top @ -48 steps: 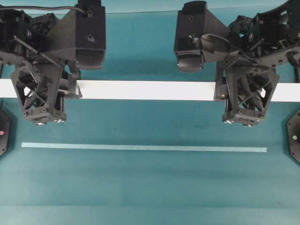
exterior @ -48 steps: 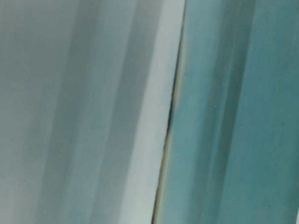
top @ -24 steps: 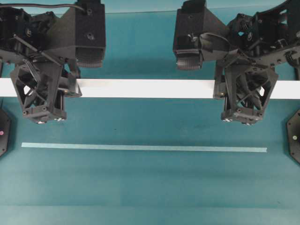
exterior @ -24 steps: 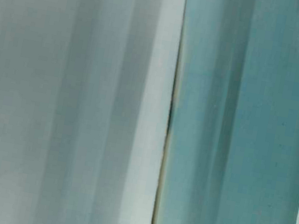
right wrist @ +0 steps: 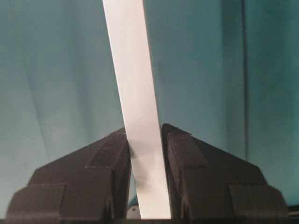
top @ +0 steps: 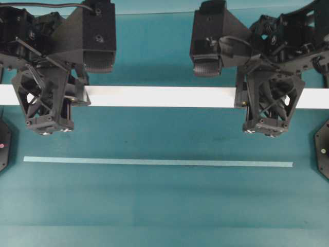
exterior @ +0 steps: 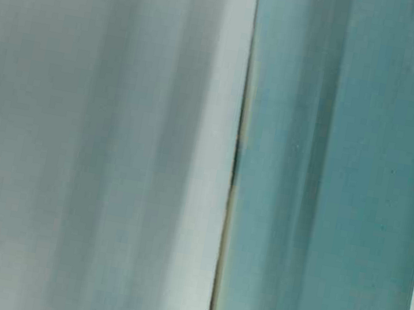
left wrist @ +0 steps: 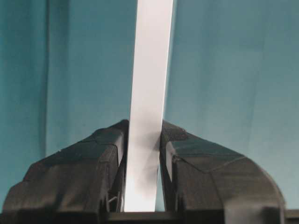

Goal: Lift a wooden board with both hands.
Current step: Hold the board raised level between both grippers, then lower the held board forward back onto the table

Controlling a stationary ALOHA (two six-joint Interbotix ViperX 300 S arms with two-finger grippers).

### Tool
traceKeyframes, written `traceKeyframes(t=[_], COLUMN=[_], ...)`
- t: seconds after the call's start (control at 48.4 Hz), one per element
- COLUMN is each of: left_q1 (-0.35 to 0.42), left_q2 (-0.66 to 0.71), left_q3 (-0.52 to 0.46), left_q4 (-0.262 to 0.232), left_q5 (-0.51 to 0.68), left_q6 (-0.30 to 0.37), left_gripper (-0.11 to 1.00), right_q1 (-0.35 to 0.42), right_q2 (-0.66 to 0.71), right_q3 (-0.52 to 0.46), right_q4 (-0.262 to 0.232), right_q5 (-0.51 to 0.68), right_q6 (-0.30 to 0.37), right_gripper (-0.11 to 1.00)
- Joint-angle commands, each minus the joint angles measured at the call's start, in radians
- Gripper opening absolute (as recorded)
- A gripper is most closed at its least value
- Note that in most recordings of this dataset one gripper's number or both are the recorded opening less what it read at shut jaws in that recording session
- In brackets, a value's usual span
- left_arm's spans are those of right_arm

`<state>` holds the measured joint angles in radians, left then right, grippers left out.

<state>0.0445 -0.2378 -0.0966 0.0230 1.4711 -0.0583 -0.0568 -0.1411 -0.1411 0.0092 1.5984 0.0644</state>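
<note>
Each pincer (left (left wrist: pixel 142 154), right (right wrist: pixel 145 156)) clamps the wooden board (top: pixel 159 97).

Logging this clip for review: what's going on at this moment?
Two robot arms hold one long wooden board between them over a teal table. The left gripper is shut on the board near one end, and the right gripper is shut on it near the other. The board lies level across the overhead view. A thin pale strip lies apart on the table, untouched.

Bare table (top: pixel 154 206) beyond thin pale strip (top: pixel 154 162)
</note>
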Motion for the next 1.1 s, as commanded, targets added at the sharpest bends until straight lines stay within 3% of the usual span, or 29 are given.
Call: traceKeyframes(t=[0.0, 0.62, 1.075], left_q1=[0.002, 0.002, -0.002], left_q2=[-0.009, -0.009, 0.014], left_q3=[0.005, 0.319, 0.534], left_q4=[0.0, 0.0, 0.0], left_q5=[-0.02, -0.215, -0.428], left_q6=[-0.006, -0.023, -0.025], left_gripper=[0.17, 0.17, 0.17], right_q1=[-0.002, 0.002, 0.002], right_q2=[0.005, 0.021, 0.075], right_q3=[0.026, 0.31, 0.43], right_q4=[-0.005, -0.006, -0.006], right_q5=[-0.015, -0.236, -0.391], right_q6=[0.002, -0.031, -0.08], right_gripper=[0.22, 0.22, 0.22])
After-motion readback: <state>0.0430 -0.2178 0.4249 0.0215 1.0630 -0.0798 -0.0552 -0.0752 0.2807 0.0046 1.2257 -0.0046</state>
